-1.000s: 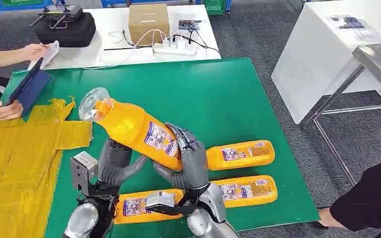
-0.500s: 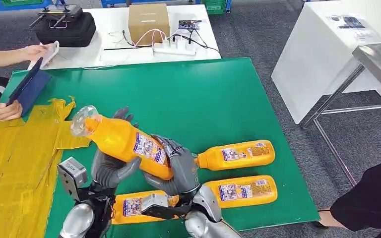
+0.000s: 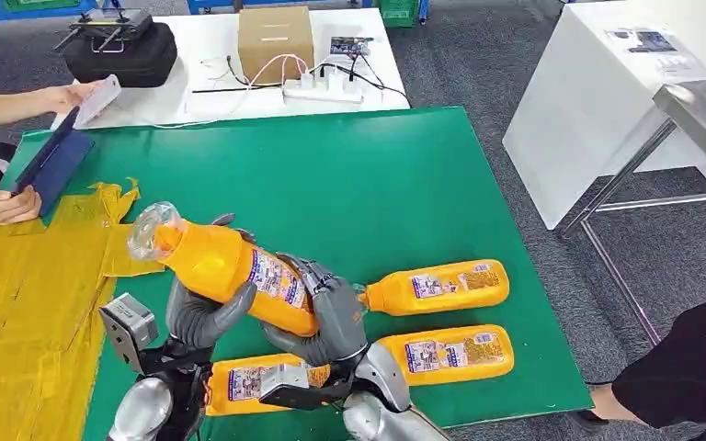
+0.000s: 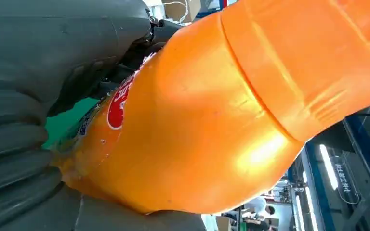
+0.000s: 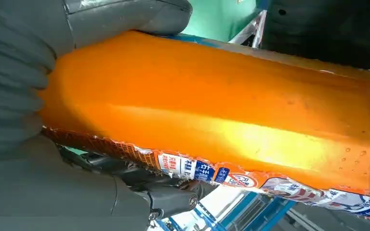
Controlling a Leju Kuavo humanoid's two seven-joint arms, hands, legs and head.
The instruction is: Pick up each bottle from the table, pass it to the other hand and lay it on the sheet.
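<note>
I grasp the tilted orange plastic bottle (image 3: 230, 271) with both my left hand (image 3: 204, 312) and right hand (image 3: 335, 317), because the handover toward the yellow sheet (image 3: 28, 294) needs a double grip.

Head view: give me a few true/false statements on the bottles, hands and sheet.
1. Both hands grip the raised bottle. True: left hand and right hand are both on it.
2. Three bottles lie on the green table. True.
3. A bottle lies on the yellow sheet. False: none is there.
4. The raised bottle stands upright. False: it is tilted, its clear end toward the sheet.
5. The cardboard box sits on the green table. False: it is on the white table behind.
</note>
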